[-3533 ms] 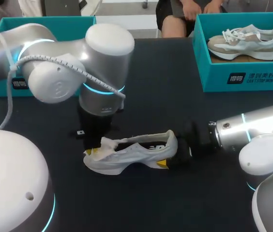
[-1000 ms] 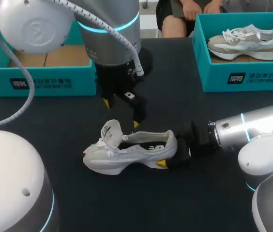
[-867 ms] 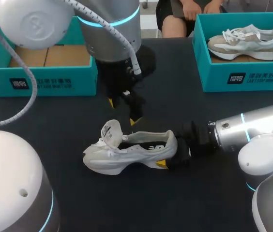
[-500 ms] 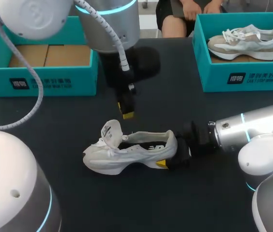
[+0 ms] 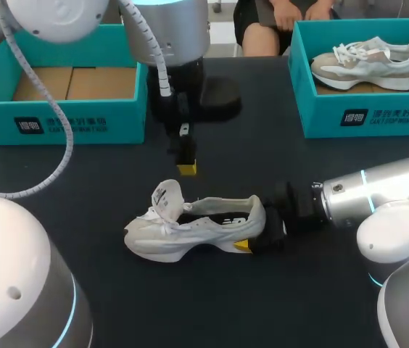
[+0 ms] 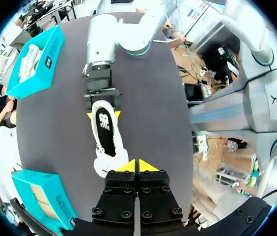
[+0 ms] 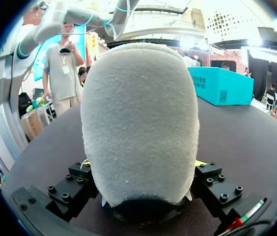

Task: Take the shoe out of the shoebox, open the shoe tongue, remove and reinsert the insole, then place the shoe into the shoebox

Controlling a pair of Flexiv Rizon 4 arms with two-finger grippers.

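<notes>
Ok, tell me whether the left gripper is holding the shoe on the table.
No, the left gripper is shut empty, apart from the shoe.

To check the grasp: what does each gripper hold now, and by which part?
The right gripper holds the white shoe by its heel, a finger on each side. The left gripper is shut and holds nothing.
</notes>
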